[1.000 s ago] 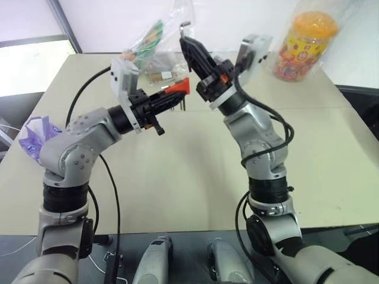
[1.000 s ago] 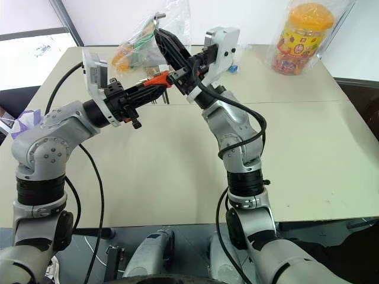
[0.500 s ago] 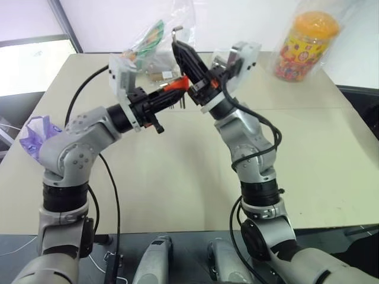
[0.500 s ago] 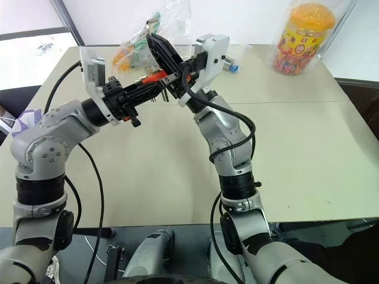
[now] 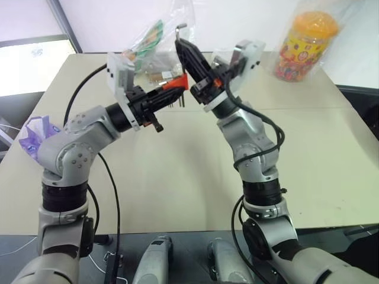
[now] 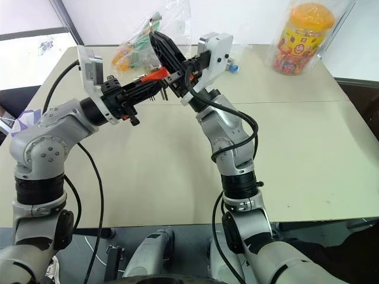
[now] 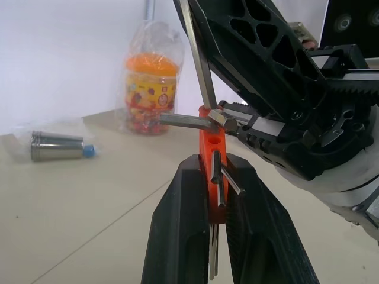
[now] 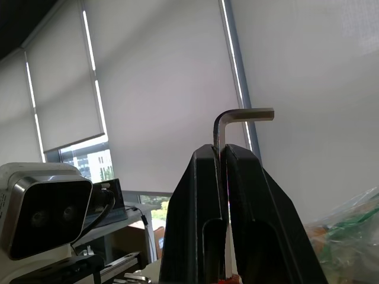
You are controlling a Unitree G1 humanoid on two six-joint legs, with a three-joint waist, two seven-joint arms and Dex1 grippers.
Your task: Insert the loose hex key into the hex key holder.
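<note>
1. The left gripper (image 7: pixel 216 177) is clenched on the hex key holder (image 7: pixel 212 142), held up in the air well above the table (image 5: pixel 177 177). The right gripper (image 8: pixel 225 155) is clenched on the loose hex key (image 8: pixel 237 118), just above the holder.
2. The key's long shank runs steeply up and down along the right gripper's fingers. Its short bent end sticks out sideways past the fingertips, on the side away from the holder.
3. The key's lower tip sits at the holder's top edge. Whether it has entered a slot I cannot quite tell, since the right gripper crowds that spot.
4. Risk, as I judge it: the shank looks tilted against the slot. Pushing down at that angle could jam it, or swing the thin key between the pads.
5. A hard push could also shift the small holder in the left gripper's grasp.
</note>
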